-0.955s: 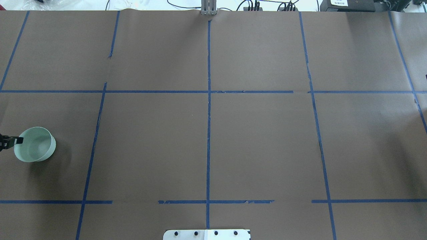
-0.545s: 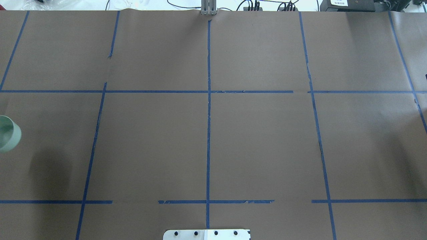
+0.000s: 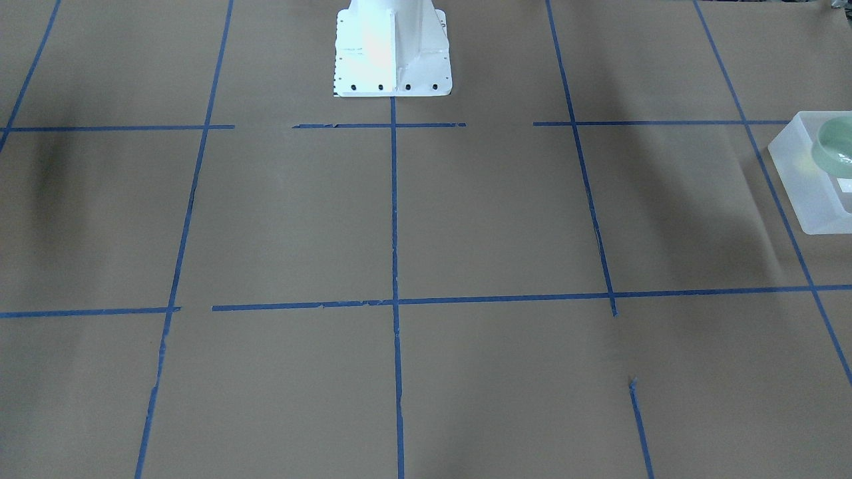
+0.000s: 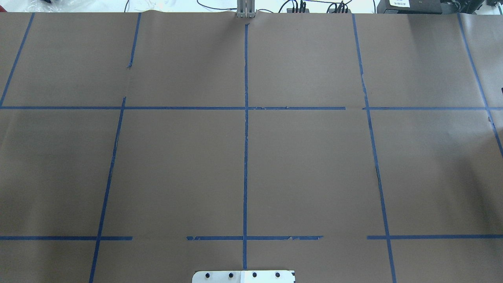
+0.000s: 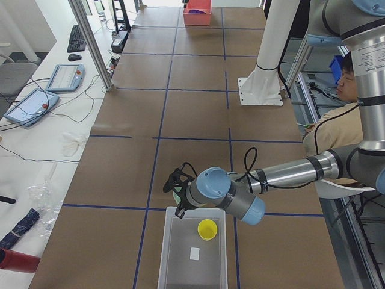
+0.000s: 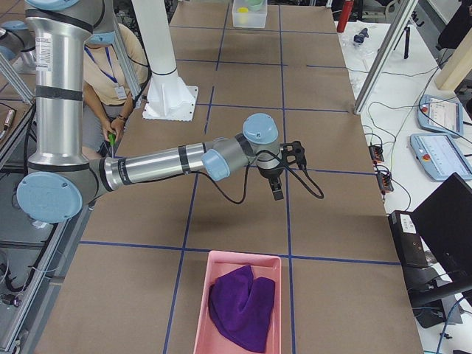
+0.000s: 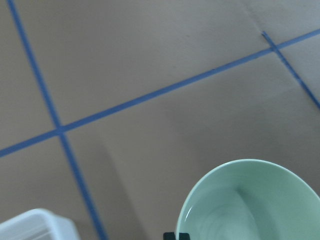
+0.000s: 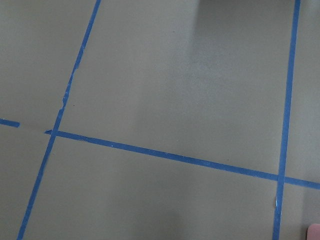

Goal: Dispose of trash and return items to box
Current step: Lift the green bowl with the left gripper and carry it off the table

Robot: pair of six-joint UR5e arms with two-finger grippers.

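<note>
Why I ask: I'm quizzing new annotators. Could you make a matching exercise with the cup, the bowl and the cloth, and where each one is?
Things:
1. yellow cup
2. green bowl
3. purple cloth

Places:
A. lying in the pink bin
B. held by the left gripper
C. resting inside the white box

Pairs: 1-C, 2-B, 3-A.

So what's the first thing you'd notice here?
The left gripper holds a mint-green bowl at the edge of the frosted box, and a yellow cup sits inside that box. At the table's other end, a pink bin holds a purple cloth.
</note>
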